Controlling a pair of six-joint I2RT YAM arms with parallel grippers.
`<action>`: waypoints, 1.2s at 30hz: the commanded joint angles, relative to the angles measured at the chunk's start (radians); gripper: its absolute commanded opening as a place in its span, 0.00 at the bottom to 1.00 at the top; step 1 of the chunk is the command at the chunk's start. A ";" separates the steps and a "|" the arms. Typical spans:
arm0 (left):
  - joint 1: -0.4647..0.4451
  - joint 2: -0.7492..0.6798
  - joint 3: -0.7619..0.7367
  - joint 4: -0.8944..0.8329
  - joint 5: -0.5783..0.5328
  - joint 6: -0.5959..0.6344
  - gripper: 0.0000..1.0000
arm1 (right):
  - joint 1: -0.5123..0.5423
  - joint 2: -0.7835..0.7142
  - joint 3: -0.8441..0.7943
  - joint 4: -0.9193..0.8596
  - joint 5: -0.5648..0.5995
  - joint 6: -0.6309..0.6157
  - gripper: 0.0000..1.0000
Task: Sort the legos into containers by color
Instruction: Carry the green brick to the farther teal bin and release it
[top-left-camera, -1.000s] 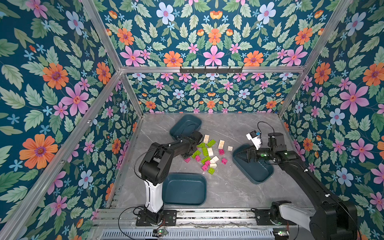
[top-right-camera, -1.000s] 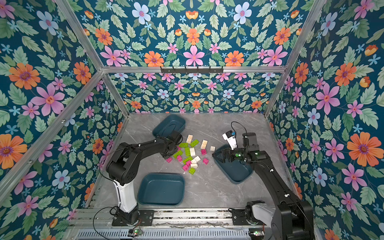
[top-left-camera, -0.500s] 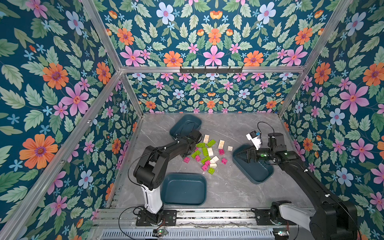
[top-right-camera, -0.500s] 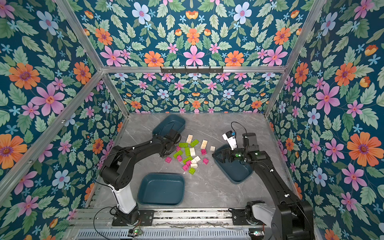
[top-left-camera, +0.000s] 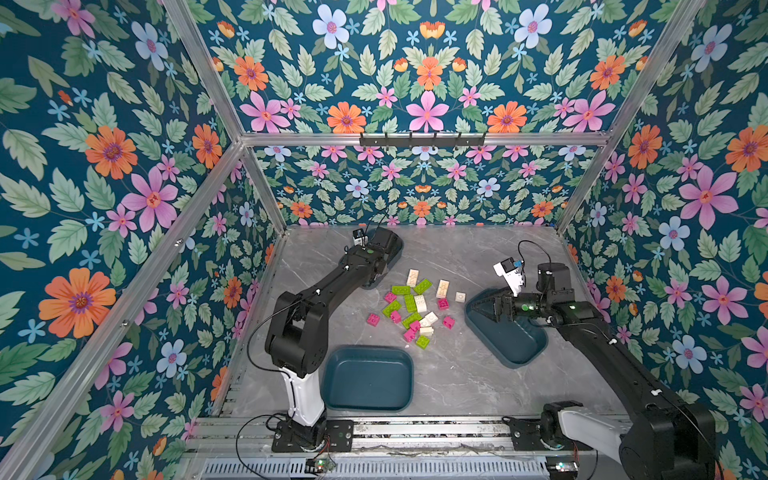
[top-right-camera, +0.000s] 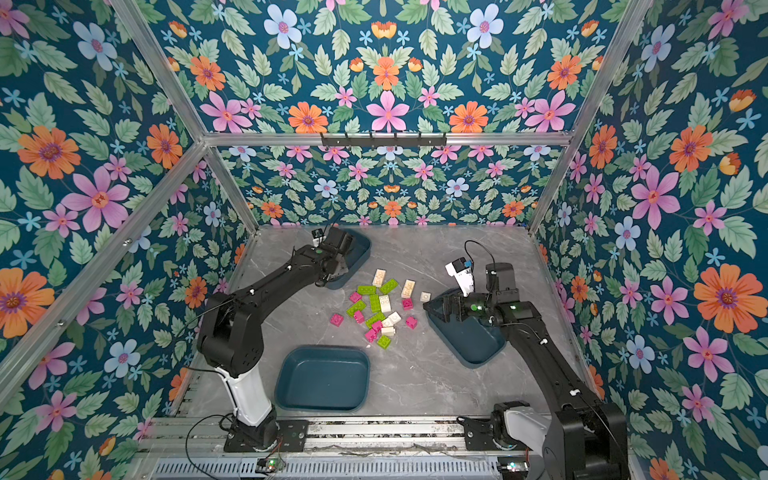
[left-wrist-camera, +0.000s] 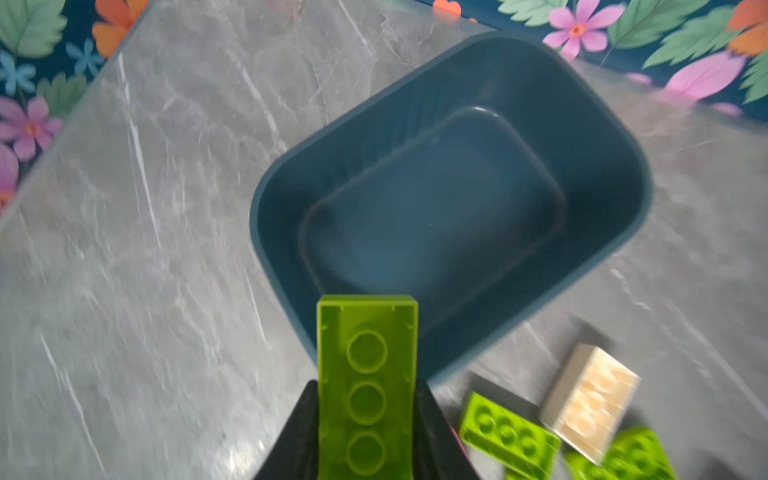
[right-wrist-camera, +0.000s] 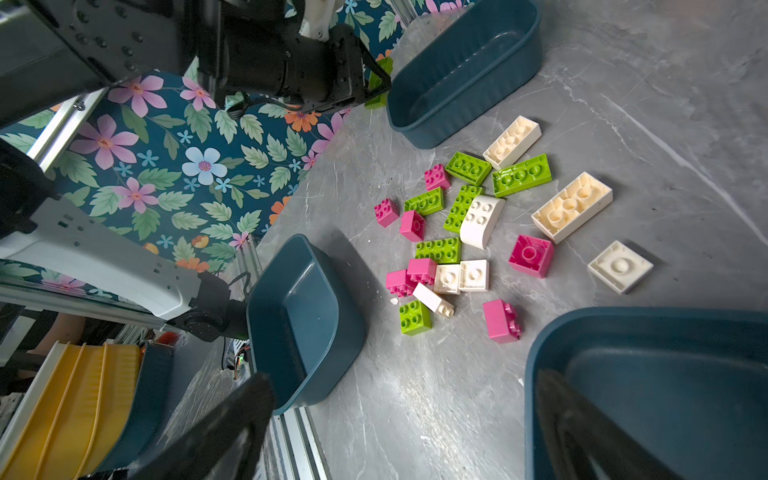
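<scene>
robot lab test cell, floral-print walls (top-left-camera: 428, 83), aluminium frame (top-left-camera: 291, 139), grey marbled tabletop (top-left-camera: 457, 374)

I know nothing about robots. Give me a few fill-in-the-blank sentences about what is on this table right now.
The left gripper is shut on a long ____ brick. The right gripper has its jaws ____. The table carries ____ dark bins. The loose bricks are green, pink and ____.
Missing words: green; open; three; white.

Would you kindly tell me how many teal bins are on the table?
3. The far bin sits back left, the near bin front centre, the right bin on the right. None seems hidden.
</scene>
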 joint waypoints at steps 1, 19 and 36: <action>0.040 0.063 0.051 0.040 0.045 0.199 0.29 | 0.001 -0.006 -0.002 0.027 0.000 0.016 0.99; 0.134 0.186 0.182 0.029 0.045 0.354 0.67 | 0.001 0.027 0.005 0.022 0.024 0.014 0.99; -0.104 -0.197 -0.290 -0.035 0.120 0.019 0.77 | 0.001 0.055 0.004 0.041 -0.038 0.019 0.99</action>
